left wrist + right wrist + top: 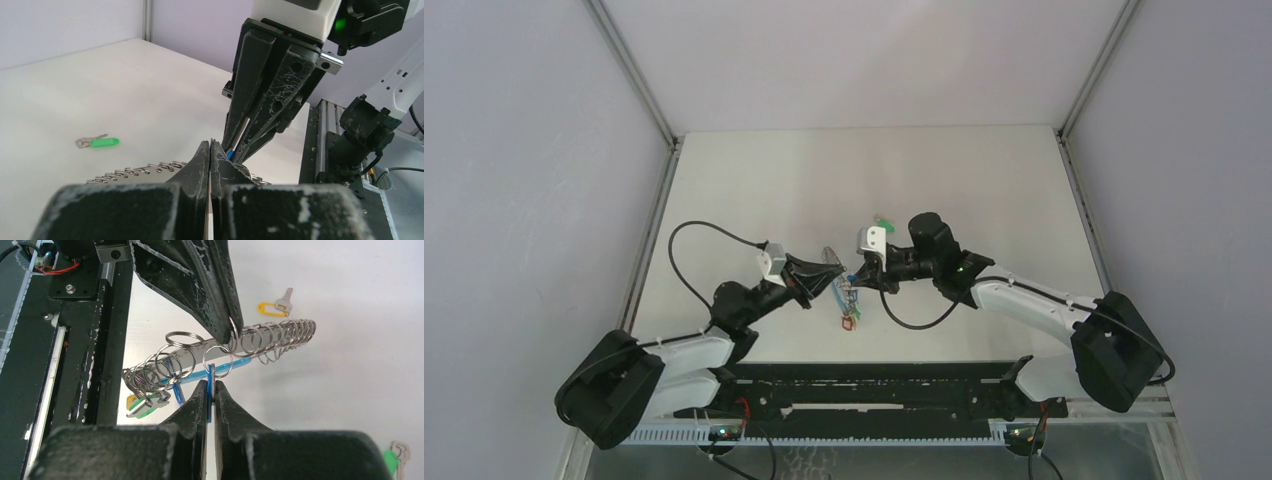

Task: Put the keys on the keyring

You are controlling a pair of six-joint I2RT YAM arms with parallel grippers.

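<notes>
Both closed, left pincer [210,148] pinching the keyring [272,337], right pincer [211,390] clamping the blue key [209,407]

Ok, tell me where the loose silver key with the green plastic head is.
Top view: the silver key with the green plastic head lies alone on the white table, just beyond the right gripper, towards the far edge.

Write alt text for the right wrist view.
The right fingers pinch a blue key edge-on just below the keyring, which the left fingers grip from above. A yellow key lies on the table beyond, a green key at lower right.
</notes>
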